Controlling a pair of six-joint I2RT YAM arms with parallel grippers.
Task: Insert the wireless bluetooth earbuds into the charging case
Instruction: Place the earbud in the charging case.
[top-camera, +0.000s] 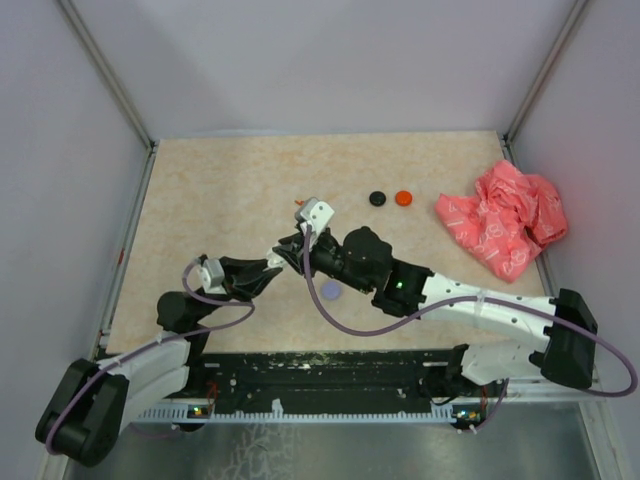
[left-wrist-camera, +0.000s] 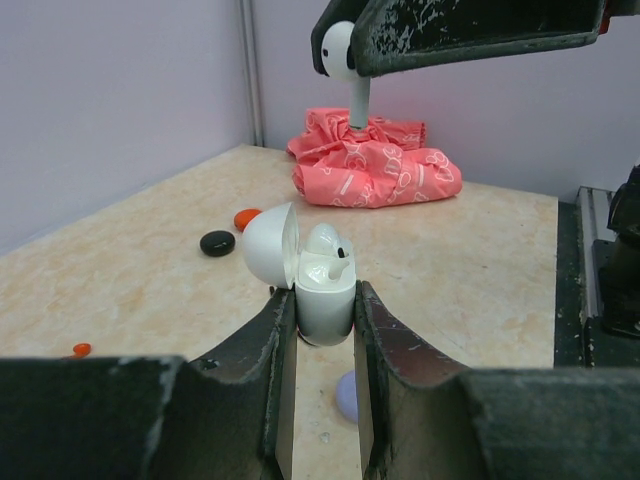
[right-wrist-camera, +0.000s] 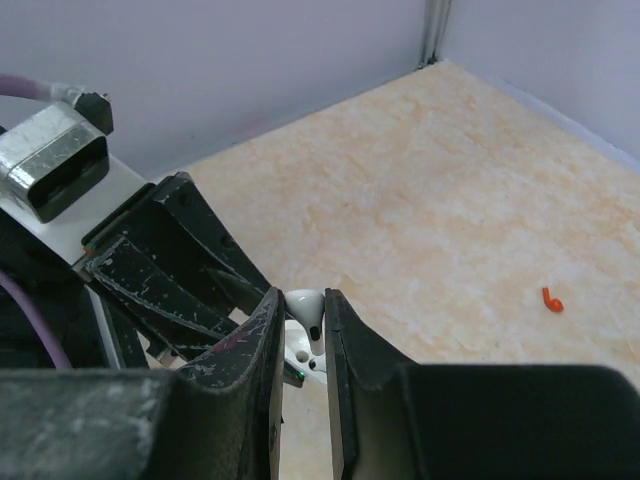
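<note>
L gripper (left-wrist-camera: 324, 318) is clamping the small white glossy plastic charging case (left-wrist-camera: 325, 295), lid flipped open; R gripper (right-wrist-camera: 301, 310) is pinching a white stemmed earbud (left-wrist-camera: 338, 48) just above it.

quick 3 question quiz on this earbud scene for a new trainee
1. True or false: the charging case between the left fingers has its lid shut.
2. The right fingers are shut on: A) a red disc, B) a white earbud, C) the pink bag.
3. Count the seated earbuds visible in the case.
Key: 1 false, the lid is open; 2 B; 3 one.
</note>
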